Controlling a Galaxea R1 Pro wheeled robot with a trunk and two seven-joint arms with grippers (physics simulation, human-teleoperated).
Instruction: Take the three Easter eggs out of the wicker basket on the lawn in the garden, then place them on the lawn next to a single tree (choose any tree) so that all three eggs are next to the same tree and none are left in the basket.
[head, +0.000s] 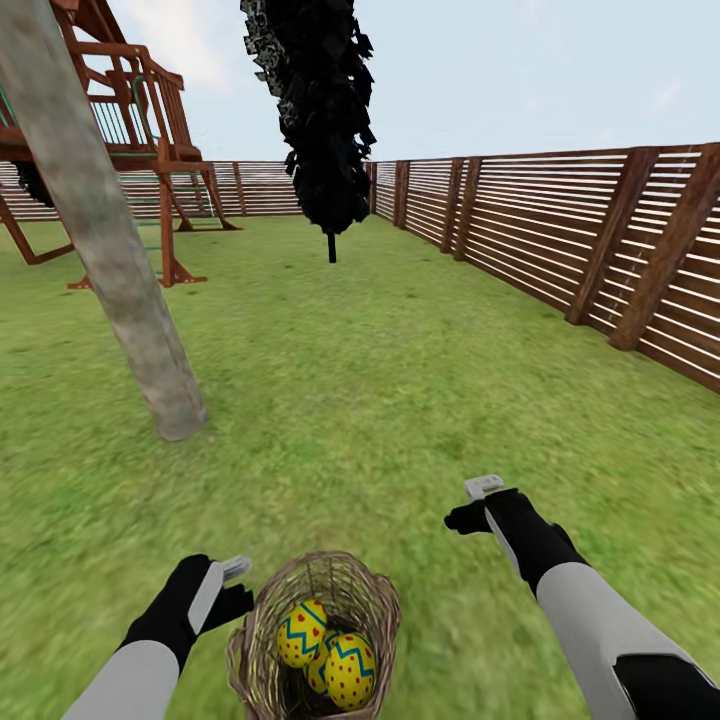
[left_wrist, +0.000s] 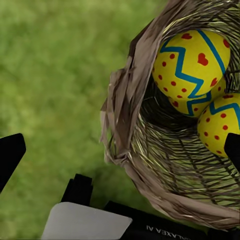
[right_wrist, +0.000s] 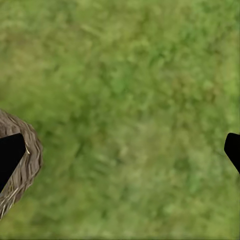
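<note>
The three Easter eggs (head: 325, 650) sit in the wicker basket (head: 375, 600) on the lawn (head: 400, 400). Both tools — left tool (left_wrist: 120, 150), right tool (right_wrist: 120, 150) — are spread wide, ready to reach in.

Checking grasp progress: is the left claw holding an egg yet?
No: in the left wrist view the left claw is open beside the wicker basket, and the Easter eggs lie inside it.

The head view looks forward and down across the lawn (head: 400, 400) toward the fence (head: 560, 230). Both wrist views face straight down, close over the grass, and all three share the wicker basket (head: 375, 600) (left_wrist: 130, 90) (right_wrist: 25, 165).
</note>
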